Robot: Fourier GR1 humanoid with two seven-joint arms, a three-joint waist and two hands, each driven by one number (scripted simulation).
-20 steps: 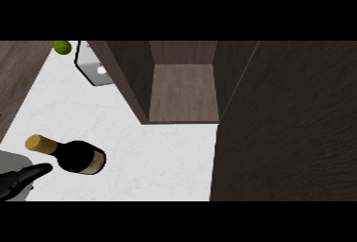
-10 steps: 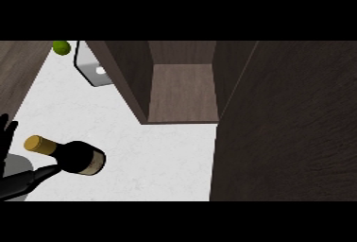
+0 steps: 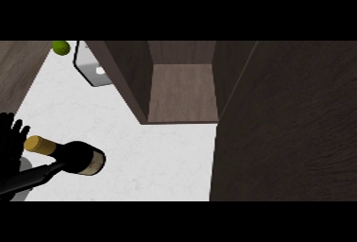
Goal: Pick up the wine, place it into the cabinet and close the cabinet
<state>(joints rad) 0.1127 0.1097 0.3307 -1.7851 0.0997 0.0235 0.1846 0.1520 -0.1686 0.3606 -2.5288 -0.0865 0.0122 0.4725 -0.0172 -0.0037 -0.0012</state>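
Note:
The wine bottle (image 3: 78, 158) stands at the lower left of the white counter (image 3: 160, 156), dark with a gold cap (image 3: 40, 145) and a tan label band. My left hand (image 3: 10, 137) shows at the view's left edge, just left of the cap, its fingers straight and spread upward. A dark part of that hand reaches from the lower left up against the bottle's side. The cabinet (image 3: 182, 94) is open at the top centre, with its wooden shelf bare. My right hand does not show.
The cabinet's open door (image 3: 286, 132) fills the right side as a tall dark panel. A green lime (image 3: 61, 46) and a white object (image 3: 93, 71) lie at the counter's far left. A dark wood surface (image 3: 21, 66) borders the counter's left.
My left hand has moved further into view from the left edge, and its fingers now spread beside the bottle's cap. The bottle has hardly moved.

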